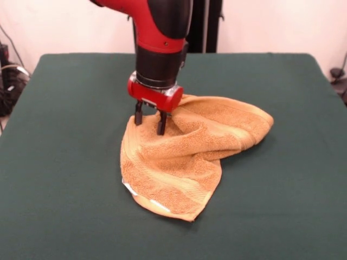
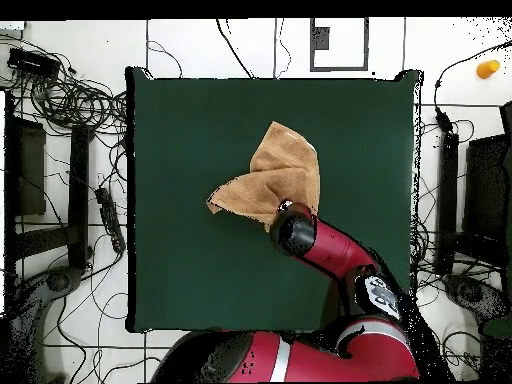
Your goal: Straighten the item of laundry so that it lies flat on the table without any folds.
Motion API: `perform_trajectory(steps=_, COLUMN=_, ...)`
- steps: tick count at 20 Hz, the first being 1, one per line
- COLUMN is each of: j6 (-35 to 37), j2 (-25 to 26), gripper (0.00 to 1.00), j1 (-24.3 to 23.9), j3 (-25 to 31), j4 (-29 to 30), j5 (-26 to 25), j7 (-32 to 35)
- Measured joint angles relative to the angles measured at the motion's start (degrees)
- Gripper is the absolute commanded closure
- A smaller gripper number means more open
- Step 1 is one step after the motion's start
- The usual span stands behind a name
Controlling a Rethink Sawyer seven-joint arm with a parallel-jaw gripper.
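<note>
Closest to the front camera is the pointed corner of the golden-orange towel [image 1: 184, 162], with a bit of white tag showing along its lower-left edge. It's sitting roughly mid-tabletop [image 1: 70, 179], a little toward the robot's side, and it's definitely not flat: one lobe runs down toward the camera, another flops out to the right in the front view, and there's a ridge of folds bunched up between them. Nothing else is on the green surface, so nothing really blocks access except the red and black arm [image 2: 330, 250] itself, which from overhead hides the towel's edge nearest the robot. Around the tabletop, off the edges, the floor is a mess of black cables [image 2: 70, 100], and there's a small orange thing [image 2: 487, 68] in the far corner. The pincer [image 1: 150, 120] is right at the towel's top-left bunch, fingers parted with a gap between them, tips down at the fabric there.
</note>
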Motion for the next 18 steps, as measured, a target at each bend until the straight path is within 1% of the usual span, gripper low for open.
perform_trajectory(steps=7, j6=-2.3, j2=-0.2, gripper=0.00, j1=0.2, j3=0.1, j4=1.0, j5=0.0, j7=0.0)
perform_trajectory(steps=14, j6=-2.3, j2=-0.3, gripper=0.00, j1=0.2, j3=0.1, j4=1.2, j5=0.0, j7=0.0)
perform_trajectory(steps=18, j6=-2.3, j2=-0.6, gripper=0.00, j1=1.2, j3=-0.1, j4=1.8, j5=0.3, j7=0.0)
